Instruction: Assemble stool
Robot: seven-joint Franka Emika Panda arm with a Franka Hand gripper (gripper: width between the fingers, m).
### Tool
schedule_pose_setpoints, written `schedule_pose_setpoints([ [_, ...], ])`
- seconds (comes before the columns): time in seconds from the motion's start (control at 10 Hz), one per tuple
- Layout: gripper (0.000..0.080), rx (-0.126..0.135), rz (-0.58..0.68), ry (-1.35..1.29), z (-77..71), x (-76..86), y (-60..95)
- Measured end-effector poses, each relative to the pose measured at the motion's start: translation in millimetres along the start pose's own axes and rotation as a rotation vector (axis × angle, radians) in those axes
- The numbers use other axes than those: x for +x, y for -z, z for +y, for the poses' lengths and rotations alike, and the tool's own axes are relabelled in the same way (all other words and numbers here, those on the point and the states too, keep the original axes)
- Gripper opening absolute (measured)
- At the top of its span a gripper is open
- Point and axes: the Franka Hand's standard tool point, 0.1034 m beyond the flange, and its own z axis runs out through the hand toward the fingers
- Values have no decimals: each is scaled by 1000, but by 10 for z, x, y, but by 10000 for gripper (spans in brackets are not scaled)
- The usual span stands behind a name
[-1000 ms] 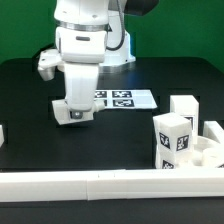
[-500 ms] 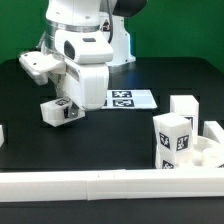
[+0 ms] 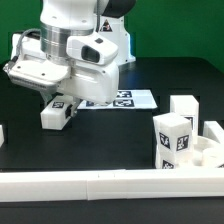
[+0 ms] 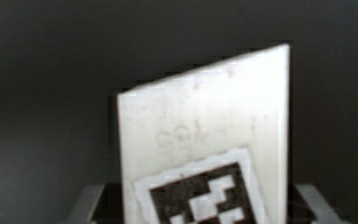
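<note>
A white block leg with a black-and-white tag hangs tilted just above the black table, at the exterior view's left of centre. My gripper is shut on its sides, with the arm leaning over it. In the wrist view the leg fills the middle, its tag lying between my gripper's fingers, which press on both sides. Another tagged leg stands upright at the exterior view's right, beside more white kit parts. I cannot make out the seat among them.
The marker board lies flat behind the held leg. A long white rail runs along the front edge. A further white block stands at the back right, and a small white piece shows at the left border.
The arm has swung toward the exterior view's left and twisted round, carrying the leg with it; the leg now hangs tilted, further left than a second ago. The grip stays the same.
</note>
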Motion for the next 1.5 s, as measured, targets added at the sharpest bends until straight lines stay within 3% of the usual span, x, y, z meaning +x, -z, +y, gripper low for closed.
schedule_pose_setpoints([
  [0.2, 320, 21, 22, 129, -15, 51, -28],
  [0.3, 320, 30, 48, 132, 53, 103, -49],
  [0.4, 320, 29, 46, 128, 46, 94, -50],
  [0.5, 395, 31, 46, 123, 30, 96, -56],
  [0.6, 395, 32, 46, 102, 27, 96, -57],
  [0.8, 628, 54, 33, -73, 74, 77, 67],
  [0.9, 628, 65, 19, -190, 118, 57, 168],
  [1.1, 644, 53, -15, -358, 152, -25, 309],
  [1.3, 649, 55, -11, -499, 151, 0, 278],
  [1.5, 649, 40, -15, -793, 59, -88, 357],
])
